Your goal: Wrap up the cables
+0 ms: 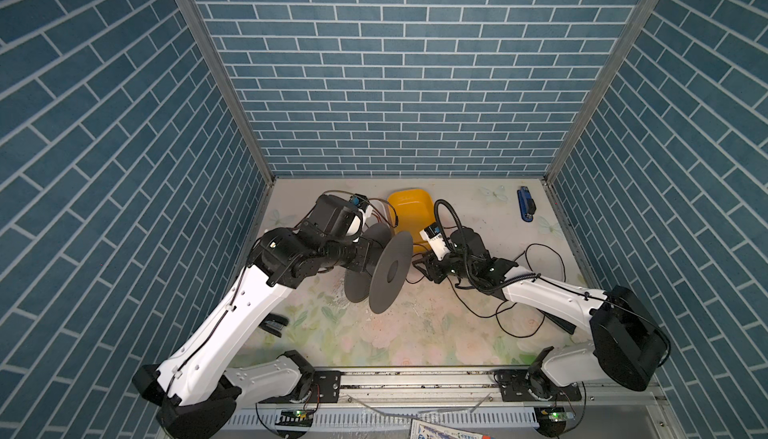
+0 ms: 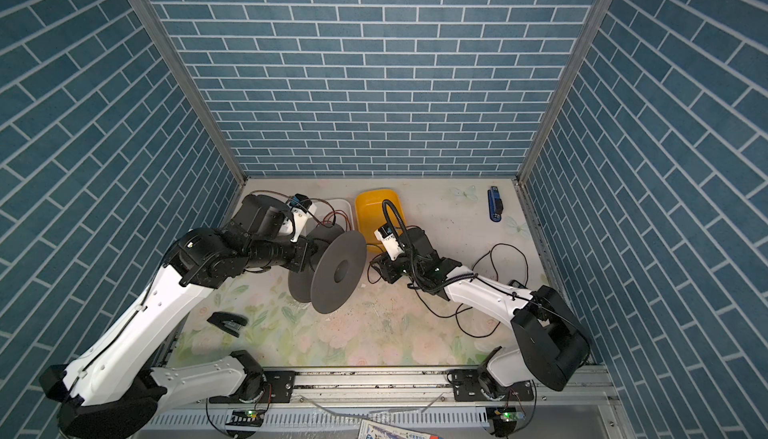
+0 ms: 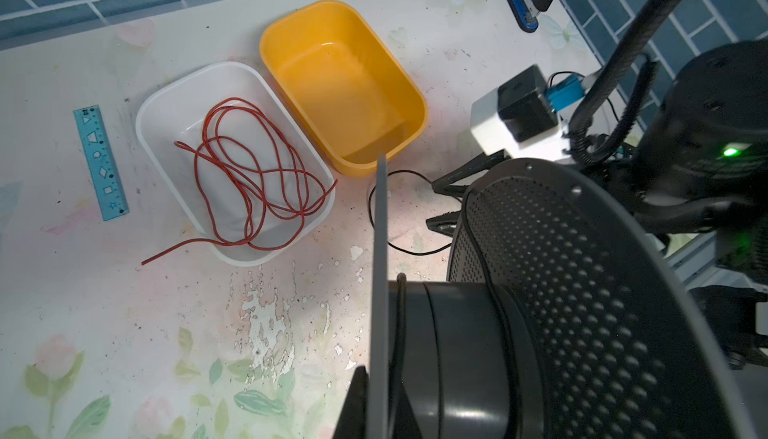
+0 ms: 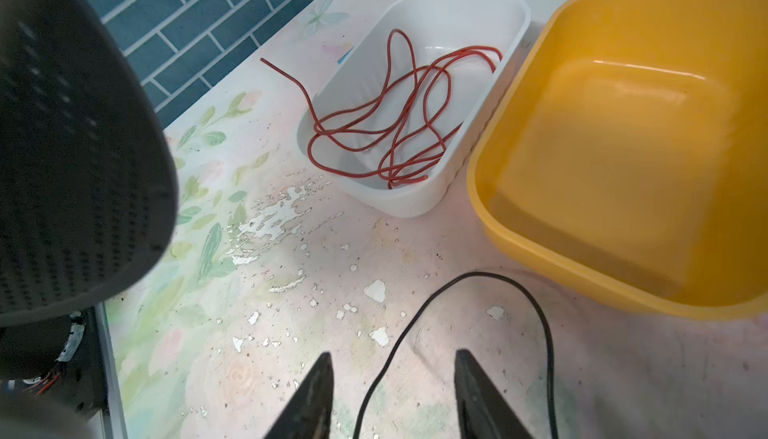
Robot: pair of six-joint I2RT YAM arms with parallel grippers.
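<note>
Progress of the wrap, judged early: the left gripper is clenched on the thin flange of a grey spool, holding it off the table with its axis roughly level. In the left wrist view only about one turn of the black cable lies on the hub beside that flange. From there the cable drops to the table and passes between the fingers of the right gripper, whose jaws stand apart with nothing pinched. The rest of it, seemingly most of its length, sprawls in loose loops on the right of the table, partly under the right forearm, so nearly all the winding is left to do. A yellow tub sits just beside the spool and the right gripper and may crowd any sweep around the flange. The loops under the right arm could snag as the cable is drawn in. A white tub holding a red cord touches the yellow tub and lies apart from the black cable. A blue stapler, a black stapler and a blue ruler lie well apart from the work.
</note>
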